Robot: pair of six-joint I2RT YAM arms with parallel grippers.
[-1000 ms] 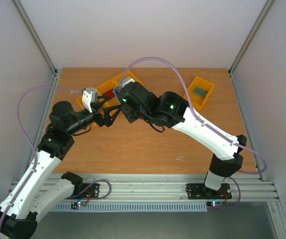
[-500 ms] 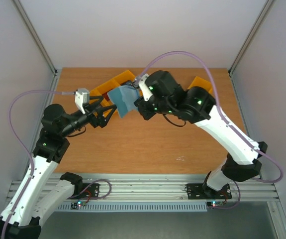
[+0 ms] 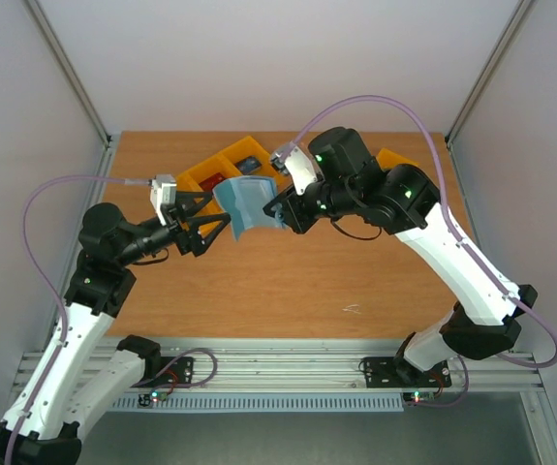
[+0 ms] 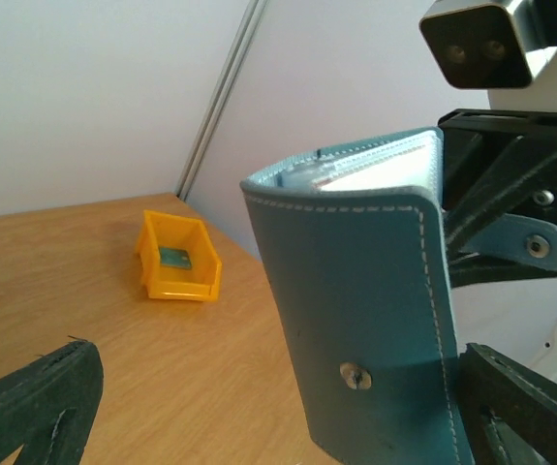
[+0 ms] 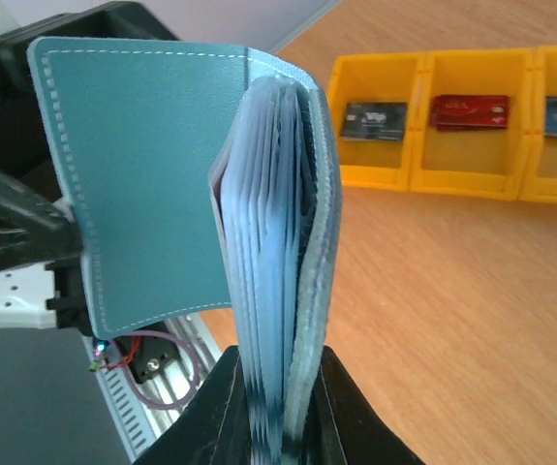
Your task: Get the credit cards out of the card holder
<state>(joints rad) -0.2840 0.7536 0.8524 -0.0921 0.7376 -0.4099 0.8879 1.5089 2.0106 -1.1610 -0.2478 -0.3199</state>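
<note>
The right gripper (image 3: 278, 207) is clamping the part-open teal card holder (image 3: 244, 201) upright in the air just on the near side of the orange bins (image 5: 462, 180), while the wide-open left gripper (image 3: 208, 218) is hovering beside it, likely needing to pinch 1 remaining card next.

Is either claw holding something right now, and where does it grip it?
The right gripper pinches the card holder by the end of its pocket stack, with one cover folded out to the side. The left gripper is open, gripping nothing.
</note>
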